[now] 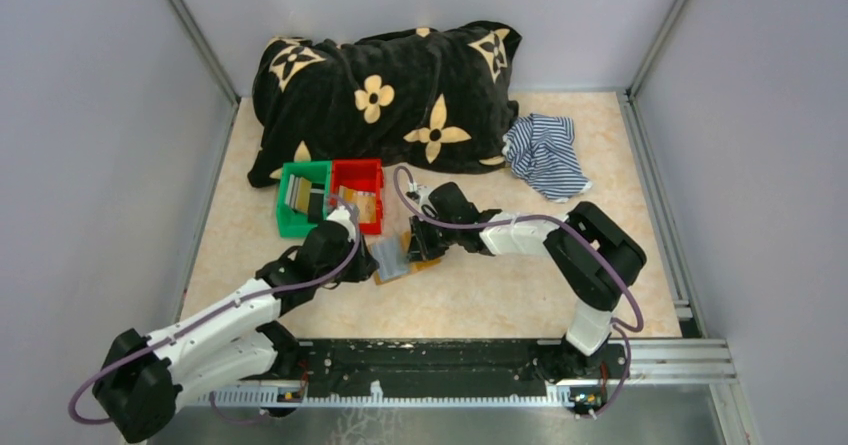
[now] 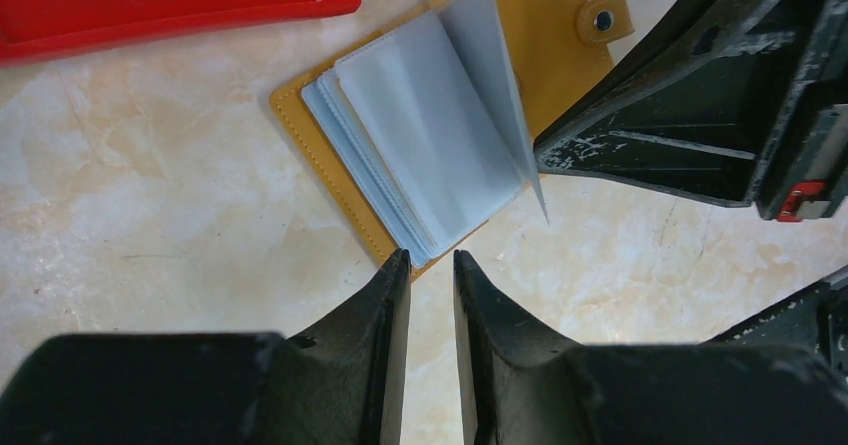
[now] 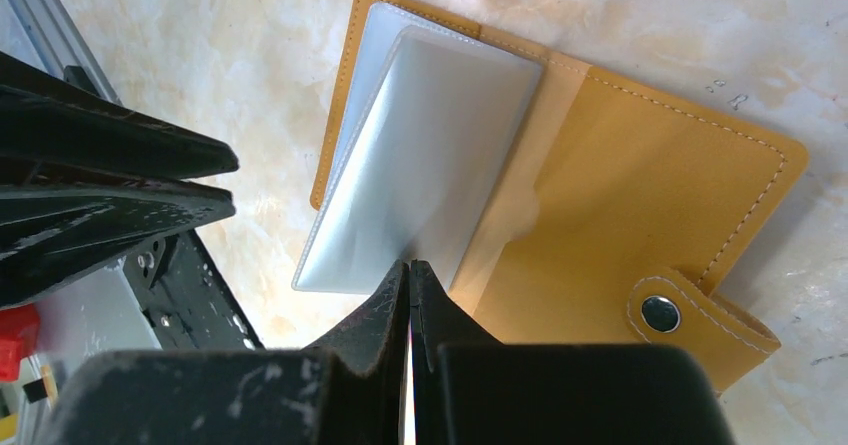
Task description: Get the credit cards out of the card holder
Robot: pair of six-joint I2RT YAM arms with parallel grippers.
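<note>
The card holder (image 1: 395,261) lies open on the table, a tan-orange cover (image 3: 650,175) with a snap tab (image 3: 660,313) and pale clear sleeves (image 2: 420,135). My right gripper (image 3: 410,263) is shut on the edge of one sleeve leaf (image 2: 505,85) and holds it upright off the stack. My left gripper (image 2: 432,255) is narrowly open just off the holder's near corner, with only table between its fingers. I see no credit cards in the sleeves that show. Flat greyish and yellowish pieces that look like cards lie in the green bin (image 1: 300,193) and the red bin (image 1: 365,207).
The red bin's wall (image 2: 180,0) is close behind the holder, with the green bin (image 1: 290,223) to its left. A black flowered blanket (image 1: 385,95) fills the back. A striped blue-white cloth (image 1: 545,153) lies at the back right. The two grippers (image 1: 420,245) are about a sleeve's width apart at the holder.
</note>
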